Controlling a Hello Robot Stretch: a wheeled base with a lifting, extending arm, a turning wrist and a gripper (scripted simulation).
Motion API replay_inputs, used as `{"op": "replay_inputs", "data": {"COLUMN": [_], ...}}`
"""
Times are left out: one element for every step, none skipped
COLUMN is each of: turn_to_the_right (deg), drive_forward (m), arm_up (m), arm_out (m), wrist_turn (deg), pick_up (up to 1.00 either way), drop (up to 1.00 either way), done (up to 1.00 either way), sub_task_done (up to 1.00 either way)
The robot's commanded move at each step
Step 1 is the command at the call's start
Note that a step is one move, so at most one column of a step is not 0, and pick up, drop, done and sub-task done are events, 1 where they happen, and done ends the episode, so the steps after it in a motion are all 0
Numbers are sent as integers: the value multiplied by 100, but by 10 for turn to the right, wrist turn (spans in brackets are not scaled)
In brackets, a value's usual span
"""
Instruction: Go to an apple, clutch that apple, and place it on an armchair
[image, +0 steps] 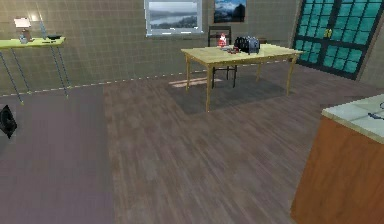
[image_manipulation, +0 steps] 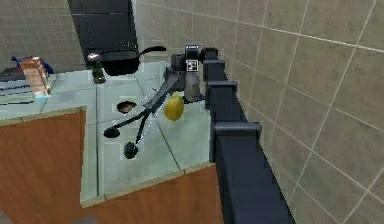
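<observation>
A small yellow-green round thing (image_manipulation: 175, 108), possibly the apple, shows over the pale countertop (image_manipulation: 150, 165) in the arm side view. My gripper (image_manipulation: 122, 141) reaches out from the dark arm (image_manipulation: 235, 140), its thin fingers (image_manipulation: 140, 125) slanting down to the left over the counter. The round thing sits close by the gripper's body. I cannot tell whether the gripper holds it or whether it rests on the counter.
A dark appliance (image_manipulation: 105, 35) and a small carton (image_manipulation: 35, 75) stand at the counter's back, against a tiled wall. Ahead are a wooden table (image: 240, 55), a yellow-green side table (image: 30, 42), a teal glazed door (image: 340, 35), a counter corner (image: 350, 115) and open wood floor.
</observation>
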Motion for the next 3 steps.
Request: {"op": "replay_inputs", "data": {"turn_to_the_right": [0, 0, 0], "drive_forward": [0, 0, 0], "arm_up": [0, 0, 0], "arm_out": [0, 0, 0], "wrist_turn": [450, 450, 300], "pick_up": [0, 0, 0], "drop": [0, 0, 0], "done": [0, 0, 0], "sub_task_done": [0, 0, 0]}}
